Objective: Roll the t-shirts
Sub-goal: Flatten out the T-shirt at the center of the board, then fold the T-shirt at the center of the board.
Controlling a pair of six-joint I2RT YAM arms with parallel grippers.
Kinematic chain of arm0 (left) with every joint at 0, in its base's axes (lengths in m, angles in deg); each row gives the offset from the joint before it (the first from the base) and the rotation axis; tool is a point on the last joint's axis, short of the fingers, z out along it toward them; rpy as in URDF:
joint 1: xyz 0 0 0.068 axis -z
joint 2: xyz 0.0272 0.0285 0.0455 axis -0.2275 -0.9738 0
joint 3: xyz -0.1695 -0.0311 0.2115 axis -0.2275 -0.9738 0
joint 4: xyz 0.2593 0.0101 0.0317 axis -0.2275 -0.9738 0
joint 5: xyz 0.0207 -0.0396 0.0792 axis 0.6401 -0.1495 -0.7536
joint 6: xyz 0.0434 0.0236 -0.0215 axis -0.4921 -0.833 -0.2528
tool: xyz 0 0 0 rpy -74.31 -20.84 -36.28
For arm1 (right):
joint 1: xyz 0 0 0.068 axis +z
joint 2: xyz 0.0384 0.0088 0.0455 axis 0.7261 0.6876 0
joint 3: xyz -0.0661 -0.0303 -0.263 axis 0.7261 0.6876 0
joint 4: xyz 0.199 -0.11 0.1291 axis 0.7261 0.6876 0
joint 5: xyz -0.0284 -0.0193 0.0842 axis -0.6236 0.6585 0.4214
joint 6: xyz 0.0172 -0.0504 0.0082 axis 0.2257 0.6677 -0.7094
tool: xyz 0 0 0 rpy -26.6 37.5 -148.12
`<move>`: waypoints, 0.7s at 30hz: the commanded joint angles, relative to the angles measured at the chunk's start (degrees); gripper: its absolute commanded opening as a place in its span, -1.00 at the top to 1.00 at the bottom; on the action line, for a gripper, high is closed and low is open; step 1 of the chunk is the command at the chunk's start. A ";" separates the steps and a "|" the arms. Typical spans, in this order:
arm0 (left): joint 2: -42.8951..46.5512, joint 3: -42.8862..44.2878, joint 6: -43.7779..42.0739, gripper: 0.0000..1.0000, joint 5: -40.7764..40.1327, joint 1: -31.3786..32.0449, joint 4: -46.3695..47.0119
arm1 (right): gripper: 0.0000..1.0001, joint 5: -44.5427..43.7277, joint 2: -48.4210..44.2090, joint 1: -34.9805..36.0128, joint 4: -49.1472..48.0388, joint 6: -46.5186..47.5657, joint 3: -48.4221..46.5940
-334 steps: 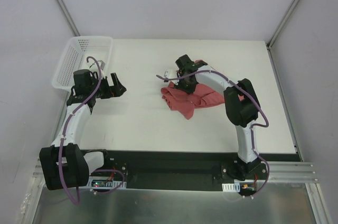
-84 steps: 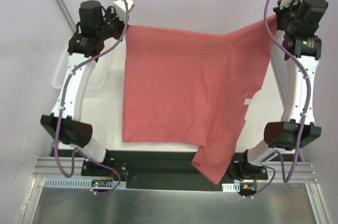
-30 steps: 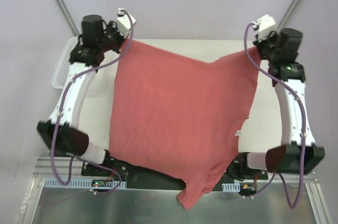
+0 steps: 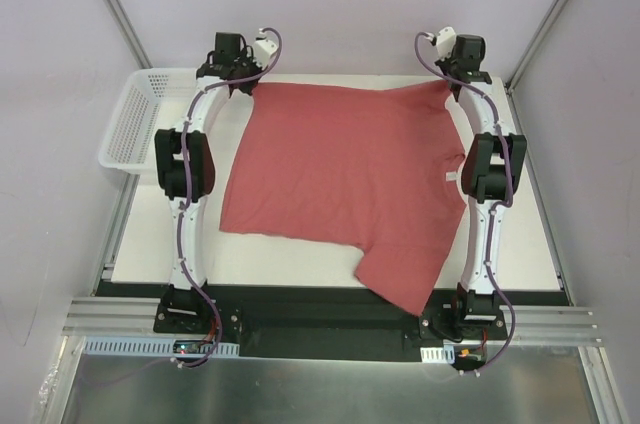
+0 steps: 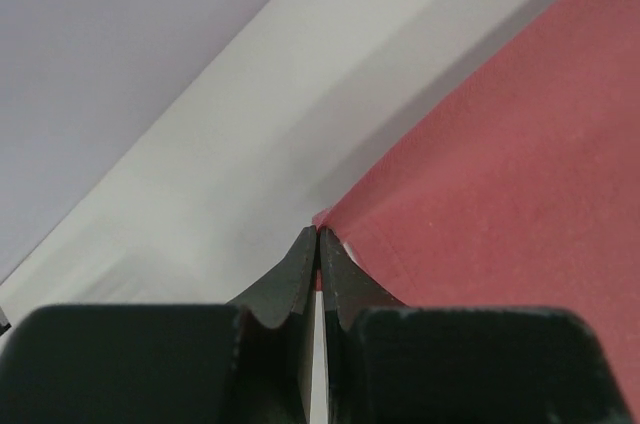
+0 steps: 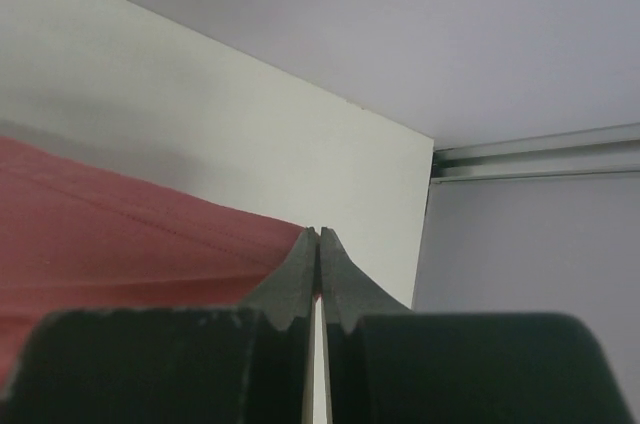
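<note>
The salmon-red t-shirt (image 4: 345, 179) lies spread across the white table, one sleeve hanging over the near edge. My left gripper (image 4: 250, 82) is at the far left corner of the t-shirt (image 5: 500, 174), shut on the fabric edge. My right gripper (image 4: 447, 82) is at the far right corner, shut on the t-shirt (image 6: 120, 234) hem. In both wrist views the jaws stand pressed together with red cloth pinched at their tips. A small white label (image 4: 450, 179) shows near the right arm.
A white perforated basket (image 4: 150, 116) stands at the table's far left. The back wall rises just behind both grippers. Both arms (image 4: 185, 164) reach far forward along the shirt's sides. A metal frame post (image 6: 540, 159) stands at the right corner.
Both grippers have moved away toward the back edge and lowered, laying the hanging t-shirt flat onto the table. The sleeve now drapes less far over the near edge.
</note>
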 commanded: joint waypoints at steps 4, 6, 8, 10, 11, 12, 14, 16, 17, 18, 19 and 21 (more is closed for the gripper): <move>3.22 -0.27 -1.27 1.00 1.92 -1.03 1.37 | 0.99 -3.48 -8.09 1.02 -3.02 3.80 7.57; 5.06 -2.21 -2.15 1.00 3.41 -1.03 1.28 | 0.99 -3.93 -11.60 0.94 -2.58 4.15 12.57; 6.38 -5.20 -3.63 1.00 4.55 -1.03 1.37 | 0.99 -3.66 -14.07 0.93 -1.79 4.42 15.92; 7.88 -7.57 -4.87 1.00 5.44 -1.03 1.37 | 0.99 -3.05 -17.85 0.93 -1.18 4.59 20.49; 8.67 -8.28 -5.83 1.00 5.53 -1.03 1.37 | 0.99 -3.05 -18.99 0.93 -0.83 4.68 21.73; 9.20 -9.68 -6.19 1.00 5.44 -1.03 1.37 | 0.99 -2.96 -20.66 0.93 0.22 4.51 23.65; 10.69 -11.44 -8.38 1.00 5.44 -1.03 1.37 | 0.99 -3.05 -22.07 0.93 1.11 4.16 25.25; 11.83 -13.81 -9.61 1.00 5.53 -1.21 1.37 | 0.99 -3.31 -24.00 0.94 2.07 3.89 27.26; 12.88 -14.52 -10.93 1.00 5.53 -1.30 1.37 | 0.99 -3.31 -24.53 0.93 2.43 3.72 27.80; 13.42 -15.83 -11.63 1.00 5.61 -1.30 1.37 | 0.99 -3.22 -25.24 0.93 3.39 3.28 28.24; 13.86 -16.37 -12.25 1.00 5.79 -1.47 1.37 | 0.99 -3.05 -26.55 1.02 3.74 3.01 29.46; 14.91 -17.94 -13.83 1.00 6.32 -1.56 1.37 | 0.99 -2.79 -28.14 1.02 5.23 2.23 30.96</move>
